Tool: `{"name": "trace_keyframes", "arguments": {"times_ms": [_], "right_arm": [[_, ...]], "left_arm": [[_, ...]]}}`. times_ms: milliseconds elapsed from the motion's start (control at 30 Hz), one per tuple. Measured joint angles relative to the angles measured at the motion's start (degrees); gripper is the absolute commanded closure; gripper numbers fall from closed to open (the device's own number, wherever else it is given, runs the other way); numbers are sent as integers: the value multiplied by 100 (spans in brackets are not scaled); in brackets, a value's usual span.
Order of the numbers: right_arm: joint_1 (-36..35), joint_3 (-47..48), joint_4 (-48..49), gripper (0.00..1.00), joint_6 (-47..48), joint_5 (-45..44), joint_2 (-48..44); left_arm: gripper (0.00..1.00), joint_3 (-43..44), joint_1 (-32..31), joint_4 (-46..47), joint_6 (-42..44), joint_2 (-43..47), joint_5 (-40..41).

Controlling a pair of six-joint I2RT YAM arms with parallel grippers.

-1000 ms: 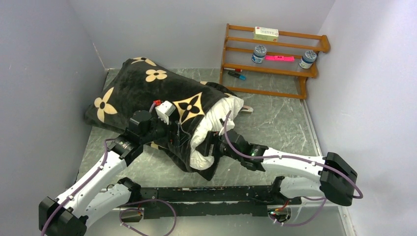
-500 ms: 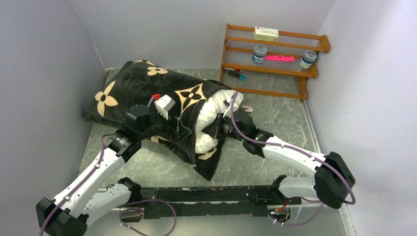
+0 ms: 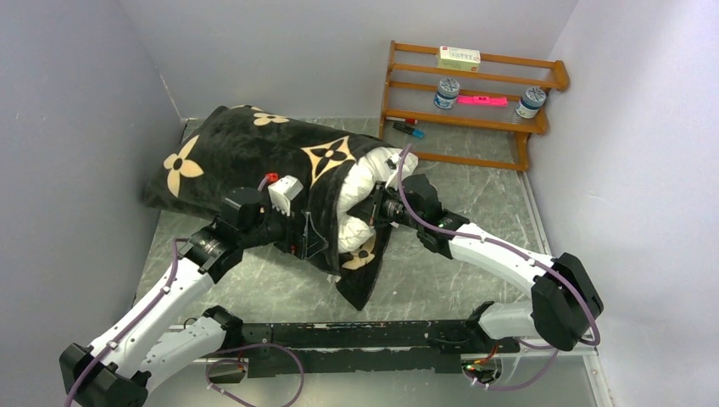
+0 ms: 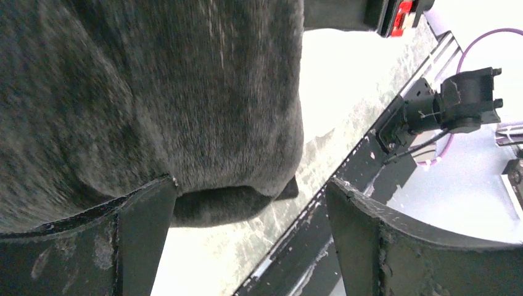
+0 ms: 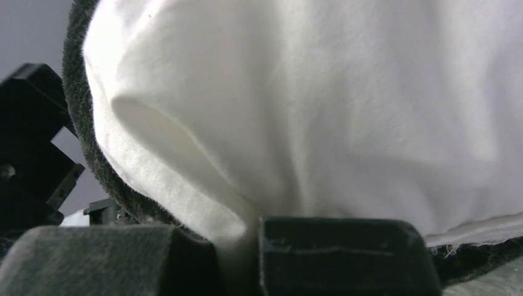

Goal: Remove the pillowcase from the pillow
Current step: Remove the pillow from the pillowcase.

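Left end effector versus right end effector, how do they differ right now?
The left end effector stands wide open; the right end effector is shut. The left has the black plush pillowcase partly between its jaws, ungripped; the right pinches a fold of the white pillow. Both sit at the pillowcase's open end.

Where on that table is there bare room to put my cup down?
Bare table lies between the wooden rack and the right arm, and in a strip between the pillowcase and the base rail. Left and middle are crowded by pillow and left arm.
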State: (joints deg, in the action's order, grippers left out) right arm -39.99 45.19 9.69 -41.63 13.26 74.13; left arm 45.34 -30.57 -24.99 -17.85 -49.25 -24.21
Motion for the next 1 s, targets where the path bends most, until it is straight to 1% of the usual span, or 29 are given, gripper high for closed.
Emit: {"name": "trace_keyframes", "arguments": {"times_ms": [133, 200, 300, 433, 533, 667, 767, 900, 1000], "right_arm": [[26, 0, 109, 100, -55, 55, 31], [31, 2, 157, 100, -81, 59, 50], [39, 2, 234, 100, -105, 76, 76], [44, 2, 319, 100, -181, 109, 111], [48, 2, 369, 100, -236, 170, 120], [52, -28, 417, 100, -280, 214, 116], [52, -96, 448, 100, -299, 234, 90], [52, -184, 459, 100, -299, 234, 0], [52, -234, 450, 100, -291, 232, -105]], "left_arm": [[4, -144, -122, -114, -317, 46, -70], [4, -280, -348, -136, -570, 122, -57], [4, -382, -857, -188, -831, 205, 170], [4, -382, -1486, -210, -1038, 44, 789], [4, -382, -1862, -225, -1161, -282, 1539], [5, -382, -2109, -192, -1287, -599, 2363], [6, -382, -2190, -138, -1410, -778, 2826], [17, -385, -2232, 61, -1644, -815, 3252], [37, -385, -2240, 118, -1790, -859, 3530]]}}
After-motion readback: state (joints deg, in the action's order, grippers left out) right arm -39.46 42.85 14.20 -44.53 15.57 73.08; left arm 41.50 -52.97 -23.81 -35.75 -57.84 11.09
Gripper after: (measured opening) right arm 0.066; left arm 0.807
